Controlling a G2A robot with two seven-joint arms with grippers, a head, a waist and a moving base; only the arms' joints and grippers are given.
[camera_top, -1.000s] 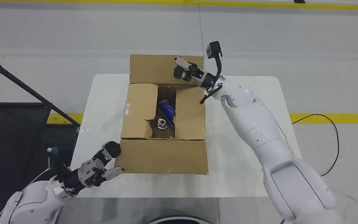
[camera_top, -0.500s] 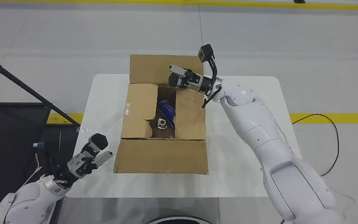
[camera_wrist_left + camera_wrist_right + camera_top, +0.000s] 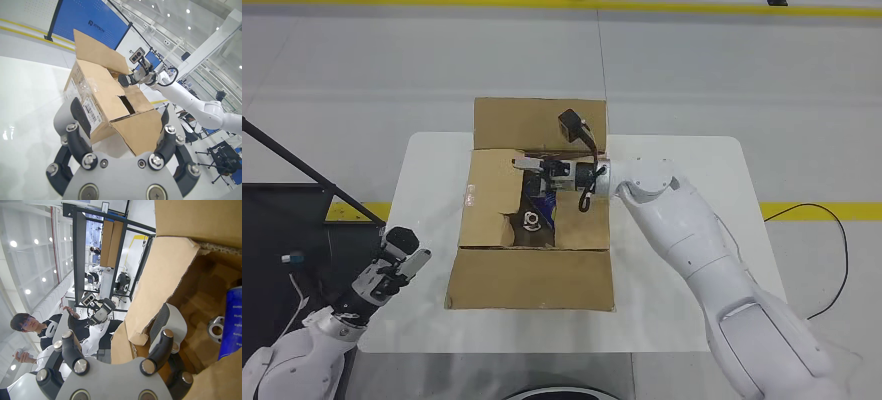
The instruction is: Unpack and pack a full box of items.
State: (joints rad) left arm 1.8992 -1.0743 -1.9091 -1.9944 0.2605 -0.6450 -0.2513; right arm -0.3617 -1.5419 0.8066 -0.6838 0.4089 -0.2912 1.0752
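A cardboard box (image 3: 532, 280) sits on the table (image 3: 672, 230), a blue can (image 3: 540, 190) inside. The right end effector (image 3: 525, 162) hangs over its opening, the left end effector (image 3: 412, 250) beside it.

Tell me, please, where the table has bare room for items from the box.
Widest bare patch: the table right of the cardboard box, out to the edge. A narrower strip lies left of the box, toward the left end effector. The box opening is crowded: right end effector, blue can, metal part.

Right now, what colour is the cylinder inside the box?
The cylinder is dark blue; best in right wrist view.
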